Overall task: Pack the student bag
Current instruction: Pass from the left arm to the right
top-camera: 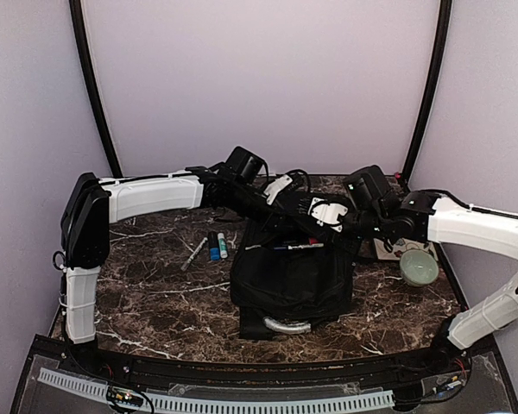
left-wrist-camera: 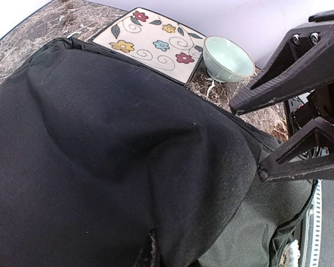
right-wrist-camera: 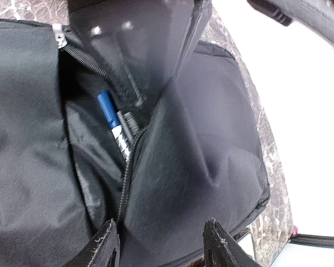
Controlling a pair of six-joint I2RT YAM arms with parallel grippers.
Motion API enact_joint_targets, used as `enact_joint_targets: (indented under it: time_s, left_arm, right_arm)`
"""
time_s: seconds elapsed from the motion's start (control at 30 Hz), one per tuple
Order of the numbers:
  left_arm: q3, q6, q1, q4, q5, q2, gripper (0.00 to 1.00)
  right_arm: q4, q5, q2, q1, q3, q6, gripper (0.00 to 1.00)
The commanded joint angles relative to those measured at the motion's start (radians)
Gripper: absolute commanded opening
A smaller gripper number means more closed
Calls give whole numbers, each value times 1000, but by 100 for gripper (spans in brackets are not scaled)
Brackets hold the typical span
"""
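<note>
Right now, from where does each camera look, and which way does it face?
Top external: above, behind the robot; looks down on table, student bag, left arm, right arm.
Left wrist: looks across the bag toward plate and bowl; left hand at bottom edge, right hand at right.
Right wrist: looks down into the bag's open pocket, blue marker inside; own fingers at bottom.
Shared: bowl, in top and left wrist.

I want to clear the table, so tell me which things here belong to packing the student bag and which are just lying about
For the job: student bag; loose markers beside it; blue-capped marker in its open pocket.
Lying about: flowered plate; green bowl.
</note>
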Motion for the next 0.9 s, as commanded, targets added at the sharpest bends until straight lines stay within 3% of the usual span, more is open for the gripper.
enact_joint_targets:
  time_s: [0.0, 0.2, 0.3, 0.43, 0.63, 0.73, 0.87]
  left_arm:
    - [52, -33, 21, 101, 27, -21, 0]
    - [71, -42, 22, 92, 36, -21, 0]
    - [84, -42, 22, 80, 35, -22, 0]
    - [93, -47, 24, 61, 30, -22, 0]
    - [93, -68, 28, 46, 15, -29, 4]
    - [94, -78, 32, 43, 22, -41, 7]
    - [92, -81, 34, 30, 17, -56, 14]
  right_arm:
    - [102, 28, 39, 23, -4, -24, 52]
    - [155, 86, 105, 81, -1, -64, 54]
    - [240, 195, 143, 104, -22, -74, 54]
    - [356, 375, 170, 113, -26, -70, 42]
    - [482, 445, 138, 110, -43, -105, 32]
    - [508, 442, 148, 97, -42, -114, 33]
    - [561, 418, 175, 88, -62, -134, 43]
